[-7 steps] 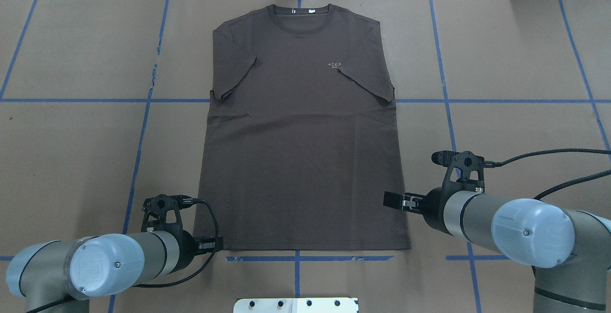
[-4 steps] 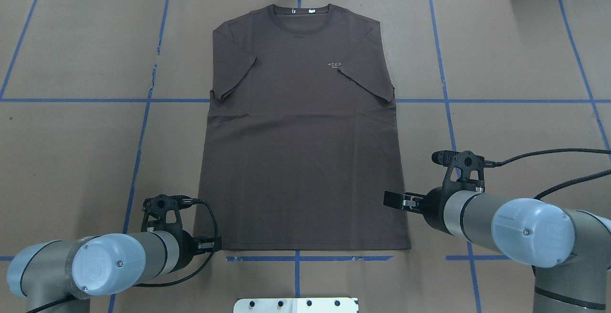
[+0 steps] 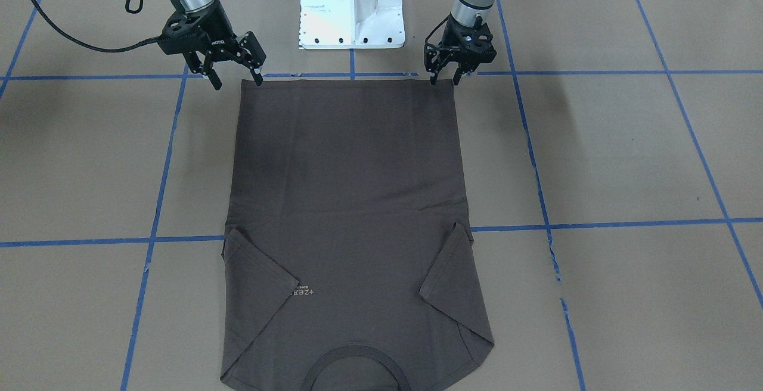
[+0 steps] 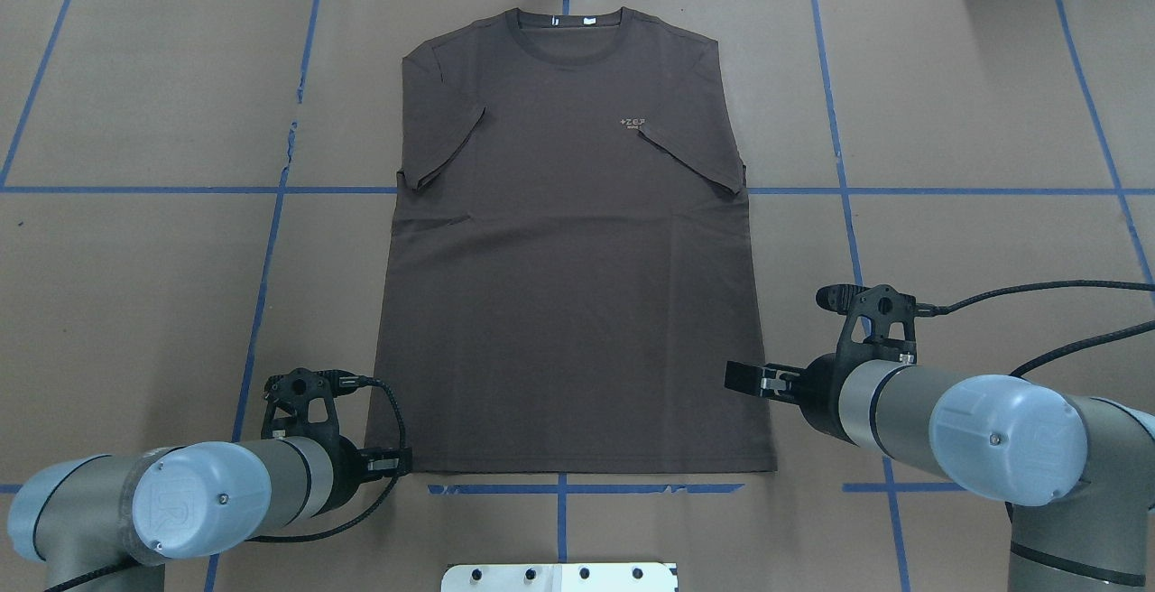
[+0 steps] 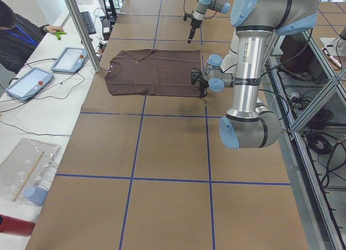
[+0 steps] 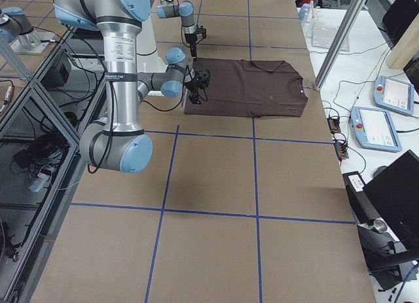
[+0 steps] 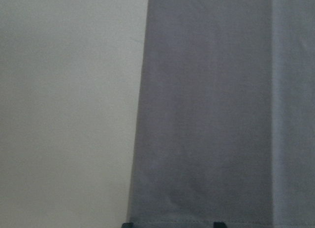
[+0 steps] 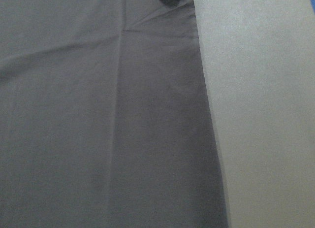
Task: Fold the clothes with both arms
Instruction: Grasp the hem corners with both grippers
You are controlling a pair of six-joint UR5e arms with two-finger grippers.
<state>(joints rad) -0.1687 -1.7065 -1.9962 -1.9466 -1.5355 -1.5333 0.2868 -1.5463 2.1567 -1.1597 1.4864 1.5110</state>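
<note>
With fingers spread and holding nothing, the left gripper (image 3: 444, 80) and the right gripper (image 3: 238, 83) each stand just at a hem corner of the T-shirt (image 3: 346, 170). It lies flat and face up, stretching away from them to its collar, sleeves tucked inward. The cloth looks light, soft and limp, likely to sag and crease, so pinching both hem corners together seems best; no container figures here.

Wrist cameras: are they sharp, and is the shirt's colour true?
Left wrist view: soft, T-shirt washed grey-blue, hem stitching just readable at the bottom. Right wrist view: also soft and grey, creases visible. Overhead view: sharp, T-shirt reads dark brown, even light.
</note>
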